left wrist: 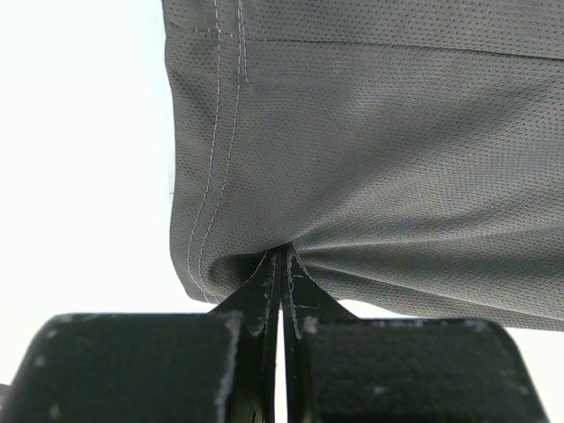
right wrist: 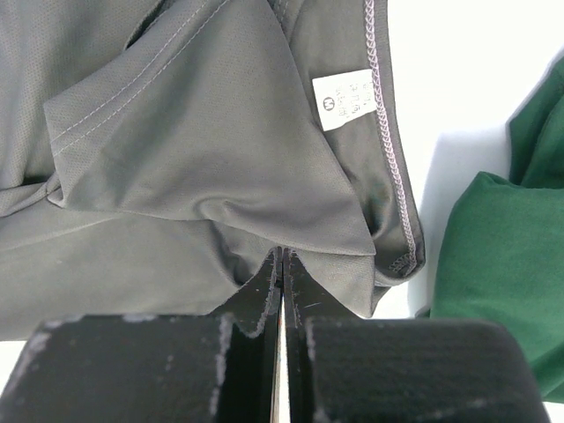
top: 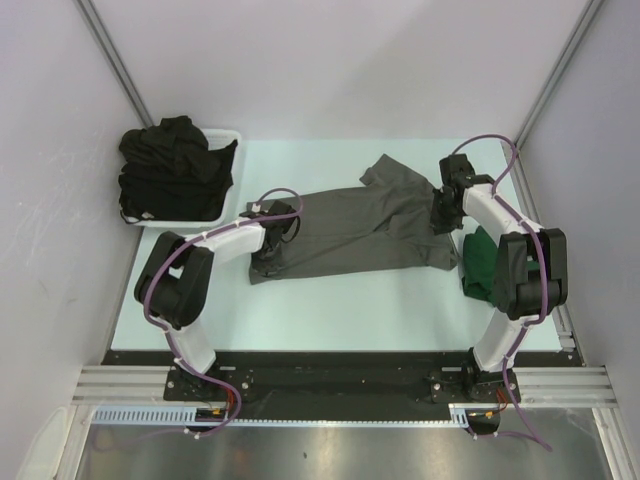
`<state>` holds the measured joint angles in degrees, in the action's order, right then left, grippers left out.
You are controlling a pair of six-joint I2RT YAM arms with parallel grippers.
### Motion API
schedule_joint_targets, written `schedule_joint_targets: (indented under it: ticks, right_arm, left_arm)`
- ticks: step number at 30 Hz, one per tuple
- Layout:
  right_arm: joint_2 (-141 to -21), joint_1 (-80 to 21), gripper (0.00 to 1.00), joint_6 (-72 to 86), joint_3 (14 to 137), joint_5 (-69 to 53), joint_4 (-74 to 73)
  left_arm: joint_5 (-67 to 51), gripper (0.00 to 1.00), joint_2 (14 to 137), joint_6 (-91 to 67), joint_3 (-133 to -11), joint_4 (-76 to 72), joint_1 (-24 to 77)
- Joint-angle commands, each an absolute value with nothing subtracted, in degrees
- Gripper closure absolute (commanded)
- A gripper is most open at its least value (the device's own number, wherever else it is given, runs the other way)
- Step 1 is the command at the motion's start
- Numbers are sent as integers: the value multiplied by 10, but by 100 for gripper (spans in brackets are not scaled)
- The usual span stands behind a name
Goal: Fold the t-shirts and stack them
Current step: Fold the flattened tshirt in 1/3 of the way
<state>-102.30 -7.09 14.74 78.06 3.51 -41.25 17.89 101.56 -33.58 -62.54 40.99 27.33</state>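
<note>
Grey t-shirt (top: 360, 230) lies spread mid-bench (top: 330, 310). Its long axis runs 9 to 3 o'clock, hem toward 9 and neck label (right wrist: 345, 99) toward 3. Left claw (left wrist: 282, 257) is clamped tight on the hem edge. Right claw (right wrist: 282, 256) is clamped tight on fabric near the label. Green t-shirt (top: 478, 262) lies just beside the grey t-shirt at 3 o'clock.

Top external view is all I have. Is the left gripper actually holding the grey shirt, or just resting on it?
Observer: Holding. The left gripper is shut on the grey shirt, pinching a fold beside a stitched hem.
Operator: And the right?
Observer: The right gripper is also shut on a fold of that shirt.
Operator: Which end is that?
Observer: The neck end: a small white label faces the camera just above the pinch.
</note>
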Motion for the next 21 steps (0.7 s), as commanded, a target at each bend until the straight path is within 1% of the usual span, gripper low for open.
schedule_joint_targets:
  ticks: [1,21]
  right_arm:
    - [-1004,-68,100,147,773,25,-401]
    - [-1074,-68,100,165,768,32,-425]
  left_arm:
    - [200,100,1012,-330,-608,443,265]
    - [193,100,1013,-311,-645,454,264]
